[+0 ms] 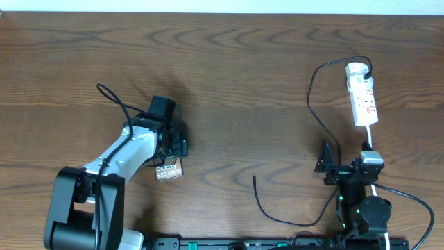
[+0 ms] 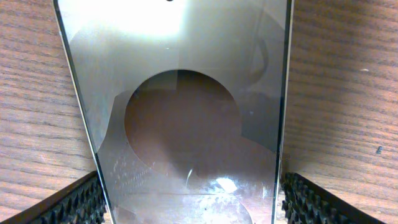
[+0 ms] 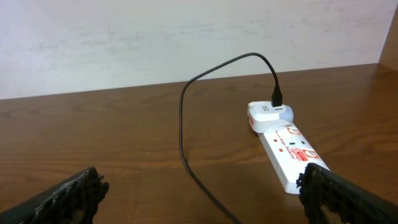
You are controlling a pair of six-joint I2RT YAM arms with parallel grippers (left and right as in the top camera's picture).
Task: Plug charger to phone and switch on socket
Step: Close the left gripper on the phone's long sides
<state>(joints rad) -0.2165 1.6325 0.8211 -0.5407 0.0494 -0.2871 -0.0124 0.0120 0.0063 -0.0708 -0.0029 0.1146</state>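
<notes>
My left gripper [image 2: 189, 200] is down over the phone [image 2: 186, 124], which lies on the wooden table [image 1: 243, 69] on my left side. Its screen faces up, and the white Galaxy lettering shows just below my wrist in the overhead view. The jaws stand wide, one on each long edge of the phone, with the ribbed pads [image 2: 74, 205] right at its dark rims. I cannot tell whether they are pressing on it.

My right gripper [image 3: 202, 193] is held up above the table with its jaws spread as far as they go and nothing between them. It points at the socket [image 3: 289, 152], a white power strip with red marks that lies well over on the right side. A white adapter [image 3: 268, 115] sits in the strip's far end. The charger [image 3: 181, 124] arcs up out of it and then trails back across the wood toward me. In the overhead view its small plug tip [image 1: 254, 176] lies loose on the table between my two arms, well apart from the phone.
</notes>
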